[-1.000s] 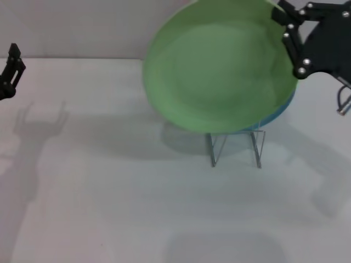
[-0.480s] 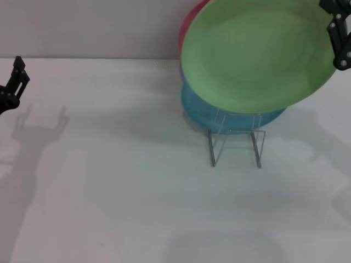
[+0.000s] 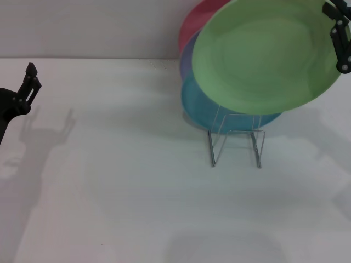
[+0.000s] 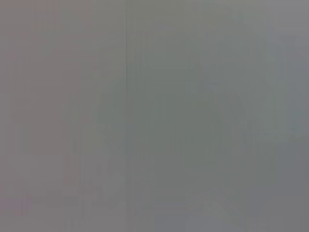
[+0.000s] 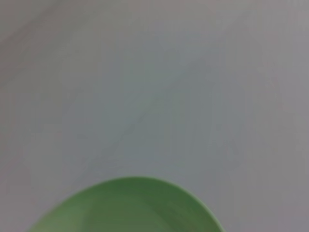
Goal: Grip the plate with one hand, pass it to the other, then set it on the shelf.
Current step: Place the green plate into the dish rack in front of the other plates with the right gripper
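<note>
At the far left of the head view, the left gripper (image 3: 26, 90) hangs idle above the white table (image 3: 126, 192), well apart from the work; its fingers are apart. Right of centre, the wire shelf (image 3: 236, 145) stands on the table and already holds a turquoise-blue plate (image 3: 203, 112), with a lavender plate (image 3: 188, 57) and a pink plate (image 3: 200, 19) behind it. The light green plate (image 3: 263, 55) hangs tilted in the air in front of and above those plates, not yet in the rack. At the right edge, the right gripper (image 3: 341, 41) is clamped on the green plate's rim. The risks appear to be two: a plate held by one edge could slip or swing, and lowered off line it could strike the blue plate or tip the narrow shelf.
</note>
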